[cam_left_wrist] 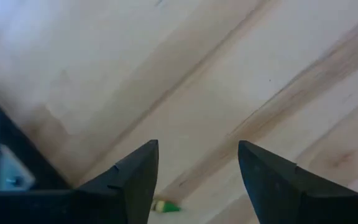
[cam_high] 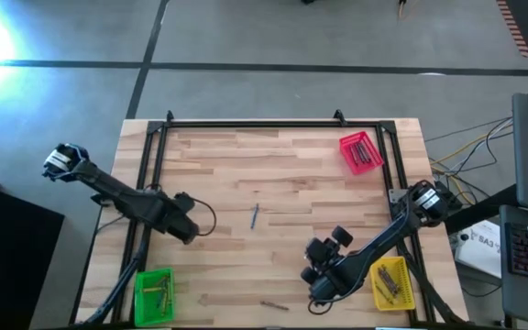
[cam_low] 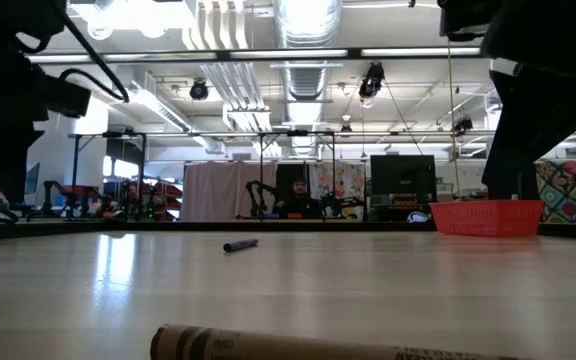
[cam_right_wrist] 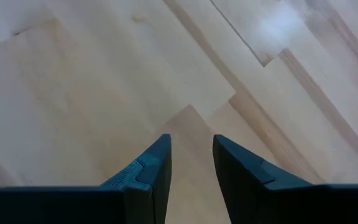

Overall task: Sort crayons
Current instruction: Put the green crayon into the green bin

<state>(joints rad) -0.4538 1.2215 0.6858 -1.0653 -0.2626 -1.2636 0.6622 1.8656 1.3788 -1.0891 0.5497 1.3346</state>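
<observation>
Three crayons left loose on the table, both grippers empty.

Left gripper [cam_left_wrist: 197,180] is half open, grasping nothing; the blue crayon [cam_high: 254,216] lies well ahead of it. Right gripper [cam_right_wrist: 191,165] hovers part-open near the brown crayon [cam_high: 274,305], likely its next pick.

One camera is hanging overhead, looking straight down on the whole table [cam_high: 273,183]. Another is sitting at tabletop level, facing across the wood into the room. Both are catching the red tray [cam_high: 360,152]. Each wrist camera is staring closely at the planks.
</observation>
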